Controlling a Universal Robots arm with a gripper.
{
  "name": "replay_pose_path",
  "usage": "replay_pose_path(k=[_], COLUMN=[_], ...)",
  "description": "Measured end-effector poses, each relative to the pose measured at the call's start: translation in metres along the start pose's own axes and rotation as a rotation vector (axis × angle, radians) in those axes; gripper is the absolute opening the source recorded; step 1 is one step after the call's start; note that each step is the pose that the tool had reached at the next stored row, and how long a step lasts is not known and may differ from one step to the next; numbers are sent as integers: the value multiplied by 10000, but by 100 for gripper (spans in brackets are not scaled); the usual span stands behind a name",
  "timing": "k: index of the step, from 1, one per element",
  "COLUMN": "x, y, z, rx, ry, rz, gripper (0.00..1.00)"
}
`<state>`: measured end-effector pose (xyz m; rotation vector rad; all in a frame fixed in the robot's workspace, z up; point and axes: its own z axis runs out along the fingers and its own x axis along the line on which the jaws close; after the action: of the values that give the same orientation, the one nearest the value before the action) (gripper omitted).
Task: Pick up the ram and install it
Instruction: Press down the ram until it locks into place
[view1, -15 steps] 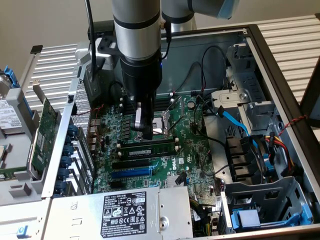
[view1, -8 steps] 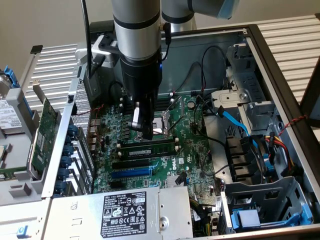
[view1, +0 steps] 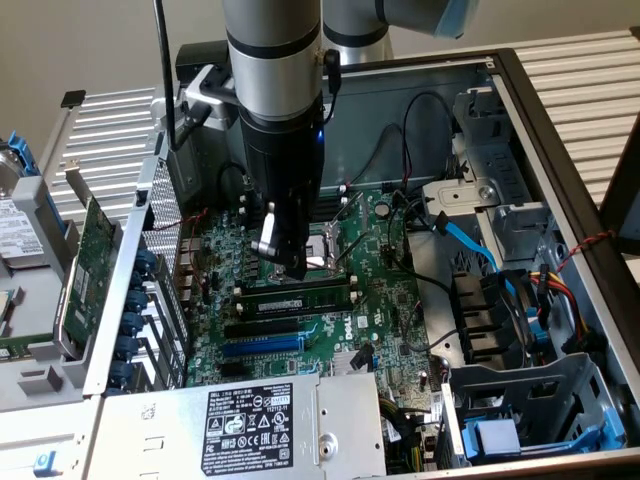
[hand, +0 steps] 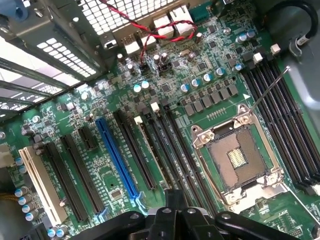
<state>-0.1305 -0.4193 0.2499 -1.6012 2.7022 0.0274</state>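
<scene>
Gripper: the gripper (view1: 287, 262) is seen lowered inside the open computer case (view1: 560, 150), over the middle of the motherboard (view1: 380, 310); its fingers are closed together and nothing is seen held between them.
Contact: the fingertips are placed just above the ram (view1: 300, 297); whether they touch it cannot be told.
Ram: a long green stick is seated upright in a slot near the middle of the motherboard, beside the CPU socket (view1: 325, 250), on the side toward the power supply (view1: 250, 430).
Slots: black and blue expansion slots (hand: 116, 156) are laid out parallel between the ram and the power-supply edge.
Socket: the CPU socket is left uncovered, its metal frame shown in the wrist view.
</scene>
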Motion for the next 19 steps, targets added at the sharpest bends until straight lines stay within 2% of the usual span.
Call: replay_pose_path(k=[6, 19], x=[0, 0], y=[1, 1], z=[0, -7], rx=[-9, -30], ry=[30, 26], rz=[611, 2079], gripper=[10, 10])
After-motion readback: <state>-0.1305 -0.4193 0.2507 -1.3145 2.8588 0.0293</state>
